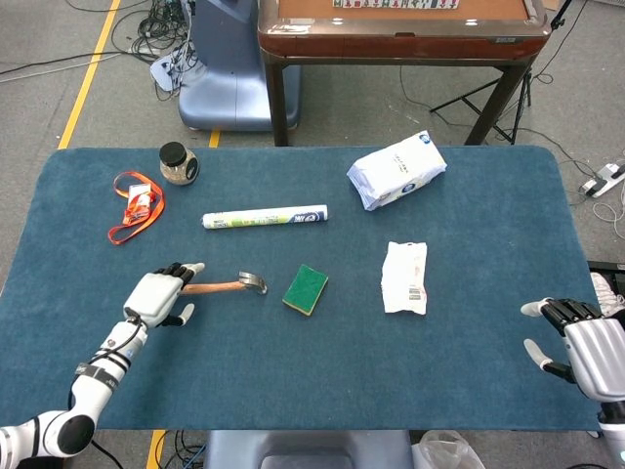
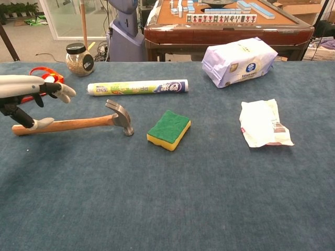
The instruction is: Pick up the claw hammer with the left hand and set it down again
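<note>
The claw hammer (image 1: 234, 285) (image 2: 89, 122) lies flat on the blue table, its wooden handle pointing left and its steel head right. My left hand (image 1: 159, 295) (image 2: 30, 94) hovers over the handle's left end with the fingers spread above it and the thumb (image 2: 42, 123) down beside the wood; nothing is gripped. Far off at the table's right front corner, my right hand (image 1: 584, 350) stays with fingers apart and nothing in it; the chest view does not show it.
A green and yellow sponge (image 2: 169, 128) lies right of the hammer head. Behind are a rolled tube (image 2: 137, 87), an orange lanyard (image 1: 135, 204), a small jar (image 2: 79, 59) and a tissue pack (image 2: 239, 60); a white packet lies right of the sponge.
</note>
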Controlling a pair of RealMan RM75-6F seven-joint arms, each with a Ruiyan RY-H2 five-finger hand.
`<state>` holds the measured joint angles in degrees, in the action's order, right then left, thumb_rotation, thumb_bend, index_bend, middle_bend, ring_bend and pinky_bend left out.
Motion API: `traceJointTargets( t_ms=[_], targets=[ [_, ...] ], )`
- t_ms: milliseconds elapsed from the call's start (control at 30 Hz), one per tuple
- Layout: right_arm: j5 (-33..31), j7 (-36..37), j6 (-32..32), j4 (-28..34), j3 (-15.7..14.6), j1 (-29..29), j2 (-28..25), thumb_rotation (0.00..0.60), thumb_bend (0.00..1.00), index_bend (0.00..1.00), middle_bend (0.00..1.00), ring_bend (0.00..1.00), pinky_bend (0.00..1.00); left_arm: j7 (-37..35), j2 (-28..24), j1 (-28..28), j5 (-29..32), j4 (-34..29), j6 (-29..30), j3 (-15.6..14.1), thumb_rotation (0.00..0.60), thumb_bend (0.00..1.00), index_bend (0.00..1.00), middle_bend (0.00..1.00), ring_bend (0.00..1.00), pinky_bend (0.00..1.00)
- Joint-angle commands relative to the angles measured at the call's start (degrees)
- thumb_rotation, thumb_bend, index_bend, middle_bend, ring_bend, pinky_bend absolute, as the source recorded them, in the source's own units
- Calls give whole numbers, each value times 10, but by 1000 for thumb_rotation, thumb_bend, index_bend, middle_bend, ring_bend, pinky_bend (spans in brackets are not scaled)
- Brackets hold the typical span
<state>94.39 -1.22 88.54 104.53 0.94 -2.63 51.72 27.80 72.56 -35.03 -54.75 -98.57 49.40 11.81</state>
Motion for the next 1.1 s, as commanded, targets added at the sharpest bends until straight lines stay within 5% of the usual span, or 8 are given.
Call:
traceJointTargets(
  t_ms=[33, 433, 1100],
  targets=[
    [-1, 3, 0, -3, -1, 1, 0, 600, 278, 394, 428, 359, 433, 31, 27, -42, 55, 29, -18, 1, 600, 404, 106, 146, 88, 180],
    [-6, 17, 0, -18, -3, 5, 3, 600, 279, 394, 428, 359, 433, 85, 64, -113, 158, 69, -19, -29, 600, 405, 181, 171, 80, 150],
    [-9, 20, 3, -20, -4, 11, 2, 600, 279, 394, 428, 359, 433, 87, 95, -165, 220, 108, -12, -57, 600, 404, 319, 323, 141, 148]
  ],
)
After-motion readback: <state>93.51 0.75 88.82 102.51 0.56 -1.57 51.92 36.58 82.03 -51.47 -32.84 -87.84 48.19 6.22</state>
